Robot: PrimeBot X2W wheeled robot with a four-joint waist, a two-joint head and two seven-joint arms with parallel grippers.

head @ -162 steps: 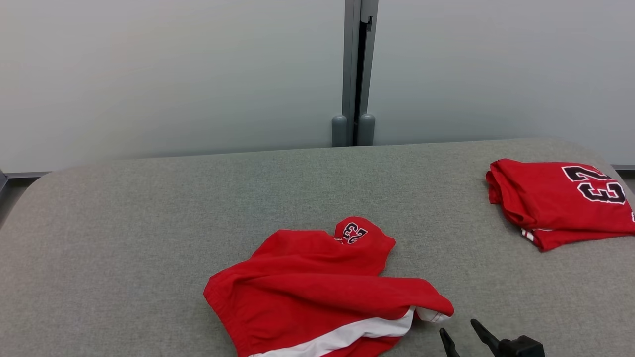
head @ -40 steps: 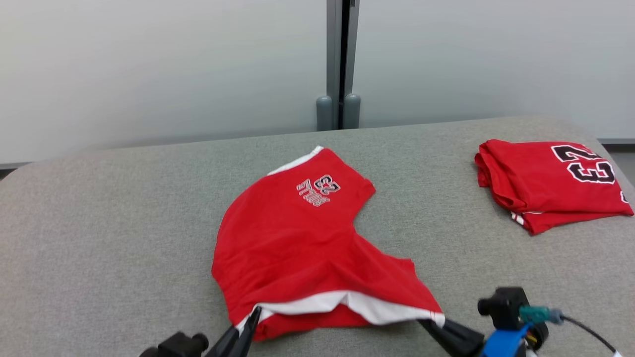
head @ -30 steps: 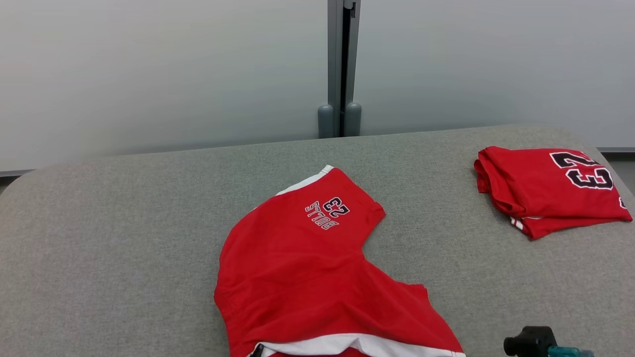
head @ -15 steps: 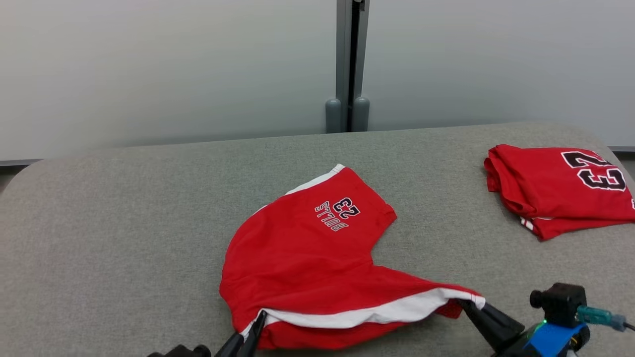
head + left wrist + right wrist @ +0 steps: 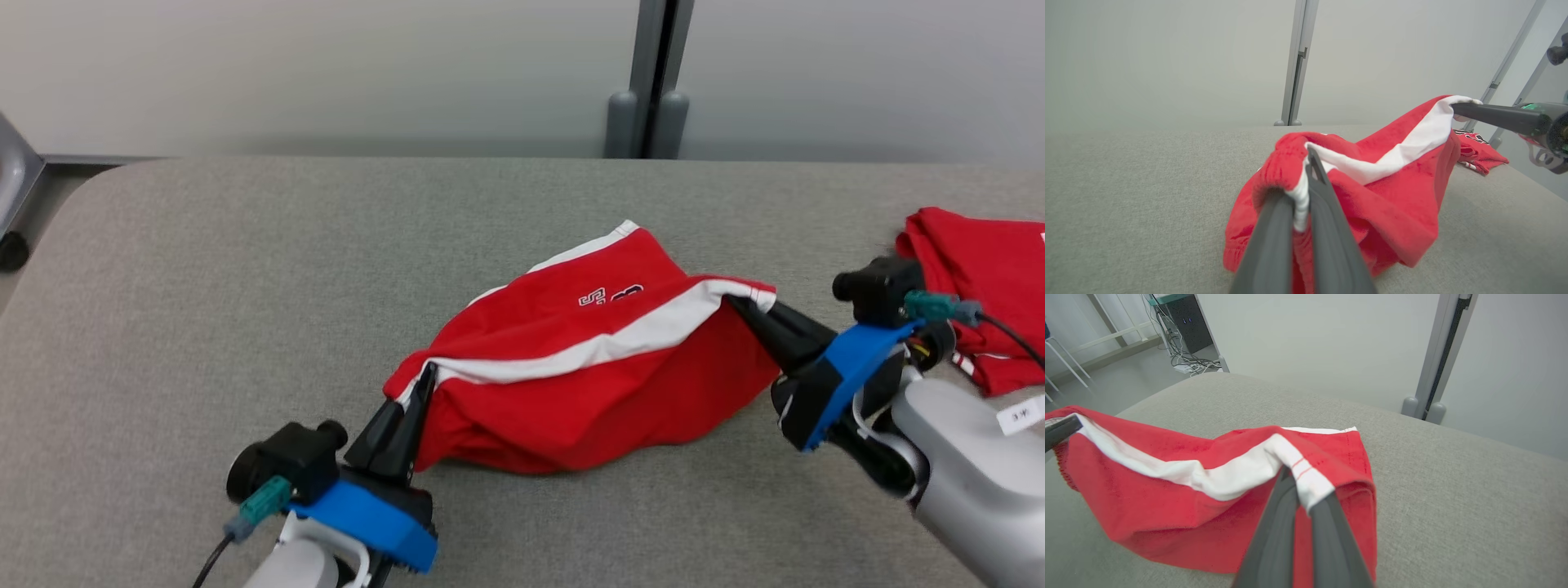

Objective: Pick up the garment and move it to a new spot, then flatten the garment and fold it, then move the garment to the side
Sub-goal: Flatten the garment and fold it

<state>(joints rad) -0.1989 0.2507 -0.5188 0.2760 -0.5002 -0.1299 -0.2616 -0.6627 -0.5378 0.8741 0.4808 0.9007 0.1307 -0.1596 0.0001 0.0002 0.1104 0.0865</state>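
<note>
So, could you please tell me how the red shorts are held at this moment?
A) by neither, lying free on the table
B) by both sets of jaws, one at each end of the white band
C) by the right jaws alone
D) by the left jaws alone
B: the left gripper and right gripper each have jaws shut on one end of the white band of the shorts.

Bright even diffuse light, soft faint shadows, sharp focus, wide-angle bending at wrist-view edges
</note>
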